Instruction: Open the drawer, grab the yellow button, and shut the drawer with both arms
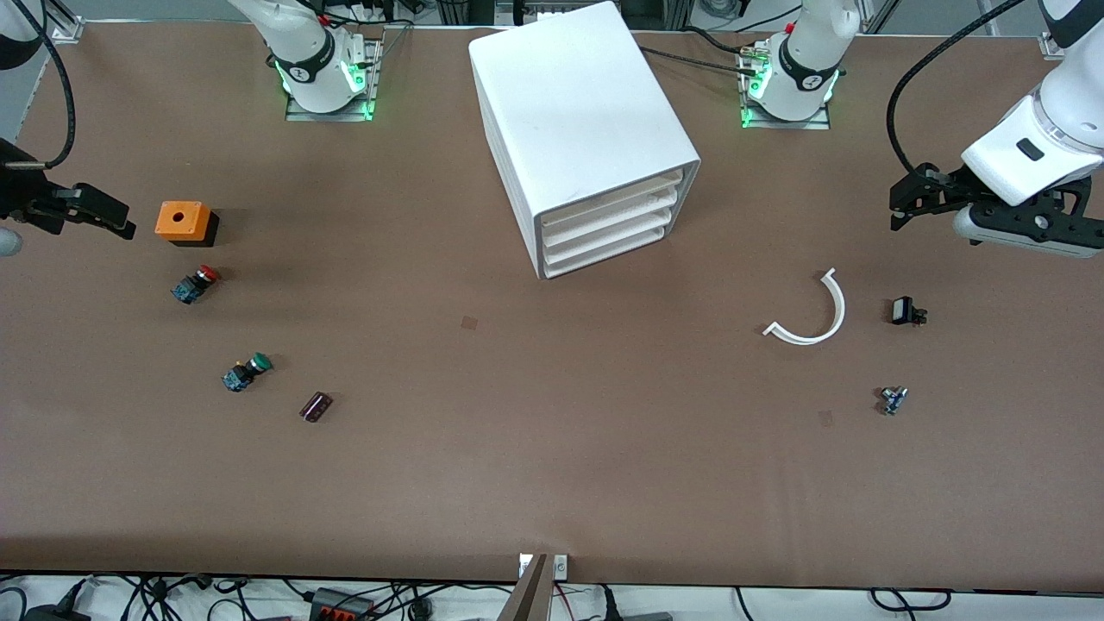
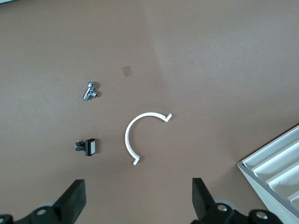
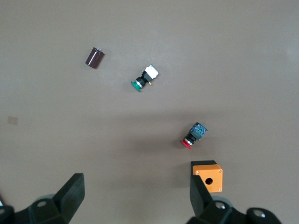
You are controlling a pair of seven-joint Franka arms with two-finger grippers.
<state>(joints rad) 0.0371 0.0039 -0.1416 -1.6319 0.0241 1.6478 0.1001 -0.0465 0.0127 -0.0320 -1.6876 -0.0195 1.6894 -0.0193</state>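
On the table [image 1: 552,483], mid-way, the cabinet's four drawers [image 1: 614,226] are all shut; no yellow button shows. Left tool [image 1: 901,203] and right tool [image 1: 121,220] hover wide open, empty, at opposite ends. Hook one drawer lip squarely and pull straight.

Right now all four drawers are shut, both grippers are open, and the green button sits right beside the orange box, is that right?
Not quite. The red button sits beside the orange box; the green button lies nearer the camera, as the front view shows. The drawers are shut, and the left gripper and right gripper are open.
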